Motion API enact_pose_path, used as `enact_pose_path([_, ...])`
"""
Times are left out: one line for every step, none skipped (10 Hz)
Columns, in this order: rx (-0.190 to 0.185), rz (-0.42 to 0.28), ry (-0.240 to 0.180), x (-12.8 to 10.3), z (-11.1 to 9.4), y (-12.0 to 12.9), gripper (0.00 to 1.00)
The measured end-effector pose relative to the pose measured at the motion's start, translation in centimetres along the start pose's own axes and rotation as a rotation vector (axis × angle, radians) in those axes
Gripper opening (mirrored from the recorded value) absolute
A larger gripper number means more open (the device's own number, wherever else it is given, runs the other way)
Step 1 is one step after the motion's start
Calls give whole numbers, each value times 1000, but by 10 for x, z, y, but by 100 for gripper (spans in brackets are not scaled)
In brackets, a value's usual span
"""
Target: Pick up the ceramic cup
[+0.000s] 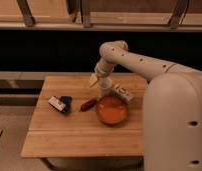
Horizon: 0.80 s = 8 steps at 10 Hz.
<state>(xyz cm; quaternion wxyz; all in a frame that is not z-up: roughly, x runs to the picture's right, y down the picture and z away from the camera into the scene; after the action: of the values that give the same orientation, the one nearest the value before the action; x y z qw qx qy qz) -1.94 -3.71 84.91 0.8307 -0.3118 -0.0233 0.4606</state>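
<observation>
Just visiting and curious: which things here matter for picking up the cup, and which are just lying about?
For the job: ceramic cup; gripper just over it, near the table's back edge.

Lying about: orange bowl; white box; blue-and-white packet; reddish-brown item.
</observation>
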Motion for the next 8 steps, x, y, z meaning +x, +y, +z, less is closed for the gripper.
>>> enact_pose_path([-30, -16, 20, -3, 10, 5, 65])
enact_pose_path([-49, -24, 47, -1, 20, 5, 65])
enact_pose_path([-56, -21, 67, 1, 26, 2, 65])
enact_pose_path([-59, -11, 94, 5, 33, -4, 65])
enact_pose_path([-54, -2, 106, 6, 36, -11, 65])
enact_pose_path([-47, 17, 127, 10, 39, -19, 65])
enact_pose_path([-45, 36, 141, 13, 44, -23, 65])
enact_pose_path([-52, 59, 171, 20, 51, -24, 63])
